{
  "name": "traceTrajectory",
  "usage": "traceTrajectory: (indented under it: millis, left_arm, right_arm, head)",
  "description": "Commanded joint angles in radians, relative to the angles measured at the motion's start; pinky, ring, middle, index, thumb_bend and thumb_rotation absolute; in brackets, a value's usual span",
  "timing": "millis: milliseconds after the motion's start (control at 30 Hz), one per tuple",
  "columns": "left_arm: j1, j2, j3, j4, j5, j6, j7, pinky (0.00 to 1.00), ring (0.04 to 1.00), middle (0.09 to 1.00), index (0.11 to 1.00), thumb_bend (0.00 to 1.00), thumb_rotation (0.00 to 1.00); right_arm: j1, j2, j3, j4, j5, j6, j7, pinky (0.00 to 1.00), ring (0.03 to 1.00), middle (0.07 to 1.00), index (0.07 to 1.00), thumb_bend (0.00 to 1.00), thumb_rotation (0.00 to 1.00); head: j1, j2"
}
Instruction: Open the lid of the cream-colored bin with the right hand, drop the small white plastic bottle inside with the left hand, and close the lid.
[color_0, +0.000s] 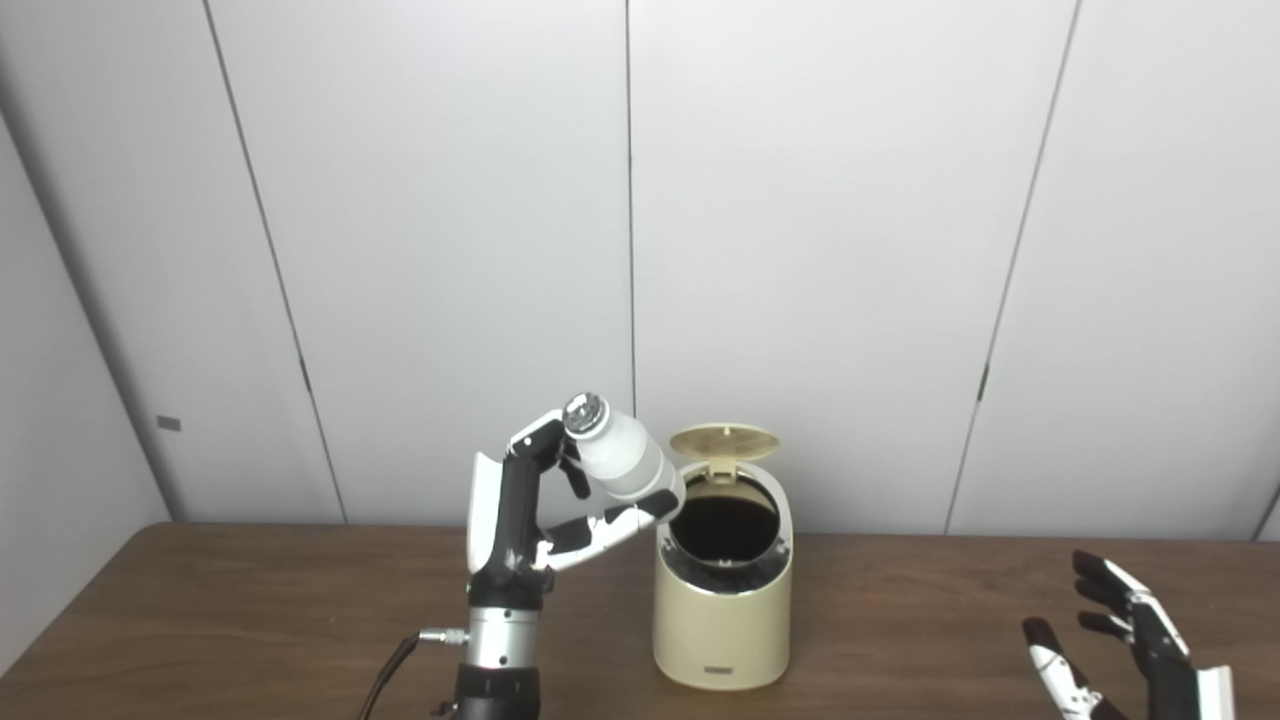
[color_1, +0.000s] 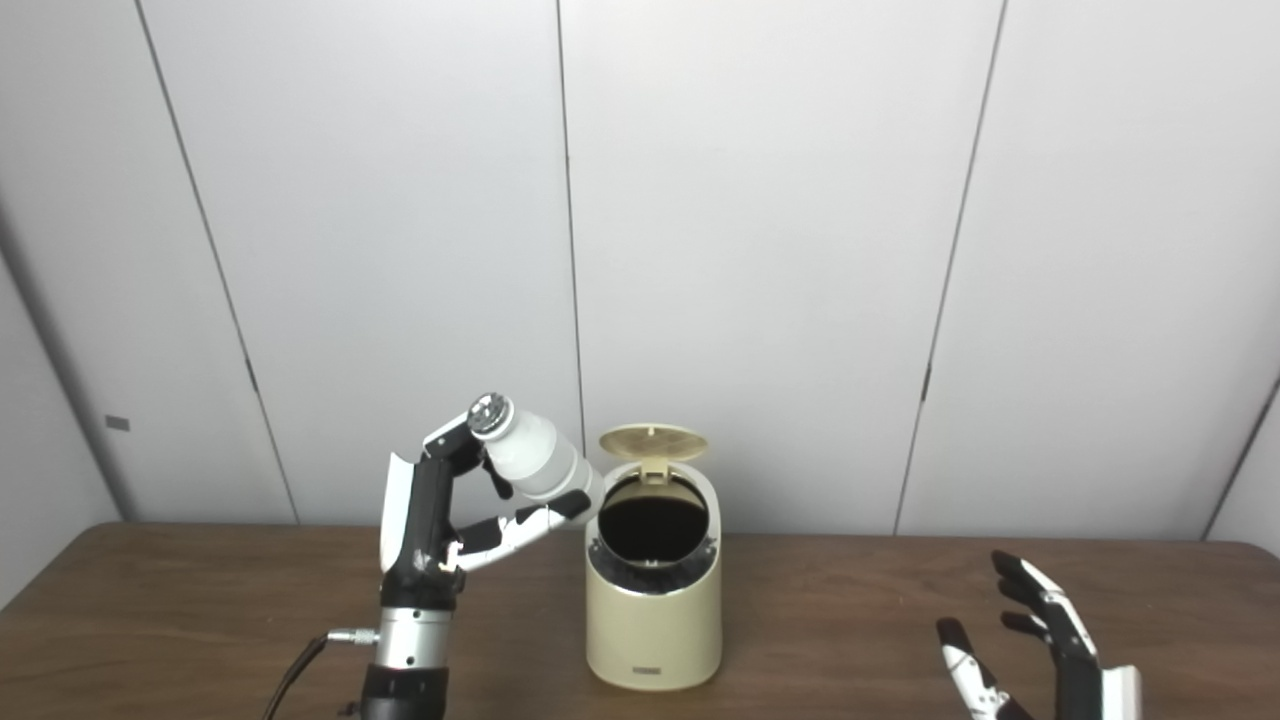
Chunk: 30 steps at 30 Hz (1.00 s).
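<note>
The cream-colored bin (color_0: 722, 630) stands at the middle of the table with its lid (color_0: 724, 442) raised upright at the back, showing a dark round opening. My left hand (color_0: 540, 500) is raised just left of the bin's top and is shut on the small white plastic bottle (color_0: 620, 458), which is tilted with its silver cap up and to the left and its base near the bin's rim. My right hand (color_0: 1120, 640) is open and empty, low at the right, well apart from the bin. The same scene shows in the right eye view, with the bin (color_1: 655, 620) and bottle (color_1: 535, 455).
The brown wooden table (color_0: 250, 610) runs across the frame. White wall panels stand behind it. A cable (color_0: 395, 665) hangs from my left wrist.
</note>
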Motion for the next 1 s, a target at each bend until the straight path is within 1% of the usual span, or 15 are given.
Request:
traceTrajectory:
  millis: [0,167,267,300,367,433,467,533,600,700,767,800,833,900,967]
  left_arm:
    - [-0.063,0.019,-0.023,0.003,-0.019,-0.024,0.037,0.3,0.403,0.489,0.511,0.5,0.0]
    - [-0.083,0.036,-0.07,0.046,-0.057,-0.024,0.055,0.33,0.428,0.493,0.495,0.5,0.0]
    - [-0.094,0.04,-0.091,0.07,-0.071,-0.024,0.064,0.32,0.421,0.493,0.498,0.5,0.0]
    - [-0.096,0.042,-0.096,0.075,-0.076,-0.024,0.066,0.32,0.419,0.493,0.499,0.5,0.0]
    - [-0.103,0.042,-0.11,0.091,-0.074,-0.024,0.077,0.32,0.418,0.493,0.499,0.5,0.0]
    - [-0.109,0.044,-0.124,0.106,-0.065,-0.024,0.093,0.32,0.42,0.49,0.5,0.5,0.0]
    - [-0.111,0.045,-0.13,0.112,-0.062,-0.024,0.1,0.29,0.394,0.487,0.517,0.5,0.0]
    - [-0.118,0.047,-0.145,0.124,-0.058,-0.024,0.113,0.26,0.375,0.485,0.528,0.5,0.0]
    - [-0.124,0.049,-0.161,0.136,-0.058,-0.024,0.129,0.21,0.353,0.479,0.537,0.49,0.0]
    - [-0.129,0.048,-0.18,0.15,-0.064,-0.024,0.145,0.25,0.367,0.478,0.535,0.5,0.0]
    - [-0.13,0.046,-0.189,0.16,-0.071,-0.024,0.151,0.33,0.422,0.472,0.507,0.5,0.0]
    - [-0.132,0.046,-0.194,0.165,-0.072,-0.024,0.156,0.35,0.435,0.473,0.5,0.5,0.0]
    - [-0.134,0.045,-0.199,0.171,-0.072,-0.024,0.159,0.36,0.44,0.474,0.495,0.5,0.0]
    - [-0.138,0.044,-0.208,0.181,-0.071,-0.024,0.168,0.36,0.439,0.48,0.491,0.5,0.0]
    - [-0.142,0.045,-0.219,0.193,-0.069,-0.024,0.177,0.34,0.424,0.484,0.498,0.5,0.0]
  right_arm:
    - [0.016,0.05,0.014,0.04,-0.011,-0.018,-0.025,0.66,0.766,0.787,0.782,0.22,0.01]
    - [0.008,0.057,0.014,0.078,-0.023,-0.042,-0.057,0.65,0.752,0.777,0.783,0.25,0.01]
    - [0.005,0.057,0.018,0.091,-0.03,-0.041,-0.068,0.65,0.75,0.774,0.782,0.25,0.1]
    - [0.004,0.058,0.019,0.093,-0.032,-0.04,-0.071,0.64,0.745,0.77,0.781,0.25,0.15]
    - [0.001,0.056,0.022,0.103,-0.041,-0.055,-0.084,0.62,0.729,0.759,0.776,0.24,0.2]
    - [-0.003,0.053,0.024,0.116,-0.044,-0.065,-0.095,0.61,0.723,0.756,0.773,0.25,0.19]
    - [-0.005,0.052,0.024,0.121,-0.045,-0.068,-0.099,0.61,0.725,0.758,0.775,0.25,0.14]
    - [-0.007,0.052,0.025,0.129,-0.045,-0.076,-0.105,0.61,0.723,0.756,0.776,0.25,0.11]
    - [-0.007,0.054,0.025,0.126,-0.046,-0.079,-0.107,0.61,0.722,0.755,0.773,0.25,0.17]
    - [-0.005,0.057,0.025,0.121,-0.041,-0.077,-0.106,0.61,0.723,0.755,0.772,0.25,0.17]
    - [-0.007,0.055,0.026,0.132,-0.044,-0.09,-0.113,0.61,0.724,0.755,0.772,0.25,0.12]
    - [-0.008,0.052,0.025,0.141,-0.045,-0.096,-0.116,0.61,0.724,0.755,0.774,0.25,0.09]
    - [-0.009,0.05,0.026,0.147,-0.047,-0.097,-0.119,0.61,0.725,0.756,0.775,0.25,0.09]
    - [-0.011,0.047,0.028,0.158,-0.051,-0.103,-0.127,0.61,0.724,0.757,0.777,0.26,0.13]
    - [-0.013,0.047,0.029,0.169,-0.046,-0.113,-0.133,0.62,0.726,0.758,0.78,0.26,0.11]
  head:
    - [-0.021,0.002]
    - [-0.055,0.008]
    - [-0.069,0.009]
    - [-0.072,0.008]
    - [-0.077,0.007]
    - [-0.08,0.008]
    - [-0.081,0.008]
    - [-0.083,0.008]
    - [-0.084,0.008]
    - [-0.087,0.009]
    - [-0.09,0.01]
    - [-0.09,0.01]
    - [-0.09,0.01]
    - [-0.091,0.011]
    - [-0.092,0.01]
